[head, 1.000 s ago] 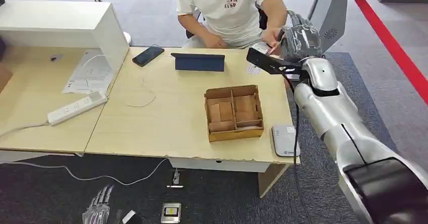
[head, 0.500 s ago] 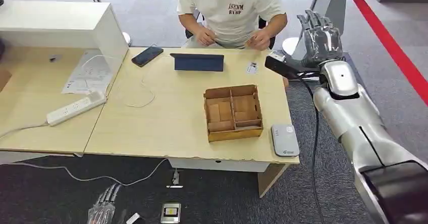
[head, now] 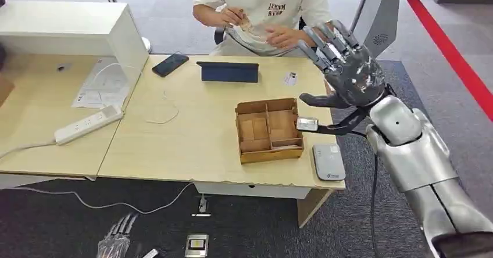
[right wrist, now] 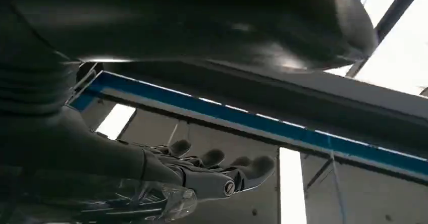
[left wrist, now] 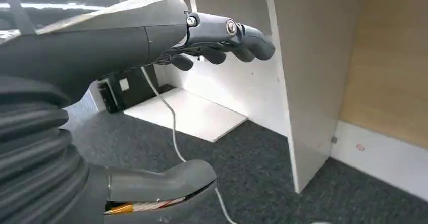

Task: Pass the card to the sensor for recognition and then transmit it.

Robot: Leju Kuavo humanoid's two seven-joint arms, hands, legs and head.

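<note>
The robot's right hand (head: 347, 69) is up, fingers spread, holding nothing. The left hand (head: 113, 243) hangs low, open and empty. I think the person (head: 264, 5) holds the card (head: 249, 24). Swinging down, that arm might bump the box (head: 269, 129).

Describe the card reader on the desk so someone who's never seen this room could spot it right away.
Start at the light wooden desk and find the brown partitioned cardboard box near its front right. Just right of that box, at the desk's front right corner, lies a flat pale grey rounded-square pad. Unlike the dark phone and blue tablet at the far edge, it is light-coloured.
</note>
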